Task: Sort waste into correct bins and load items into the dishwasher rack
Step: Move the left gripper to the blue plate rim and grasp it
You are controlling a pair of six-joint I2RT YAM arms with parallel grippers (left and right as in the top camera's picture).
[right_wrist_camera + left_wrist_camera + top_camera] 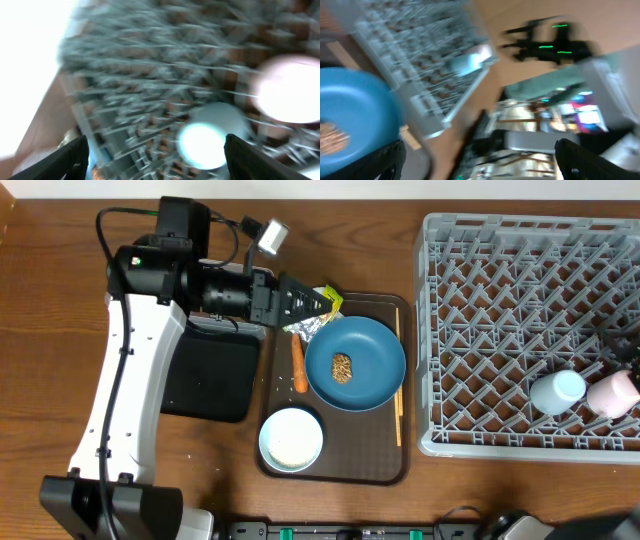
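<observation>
The small light-blue cup and small pink cup sit in the large light-grey plastic rack at the counter's right edge. The right pincer above them is apart and empty. Waste sorting seems to be in hand: the left pincer, wide apart, hovers at the crumpled white and silver wrappers mid-counter. Next it must drop, close on them, and carry them to a bin.

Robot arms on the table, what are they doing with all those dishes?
They are tidying up after a meal. The left gripper, open, is by the crumpled wrappers beside the blue plate, which has a brown food lump on it. The light-blue cup and pink cup already sit in the dishwasher rack, with the open right gripper above them. The white bowl, carrot stick and chopsticks lie on the brown tray, not yet sorted.
</observation>
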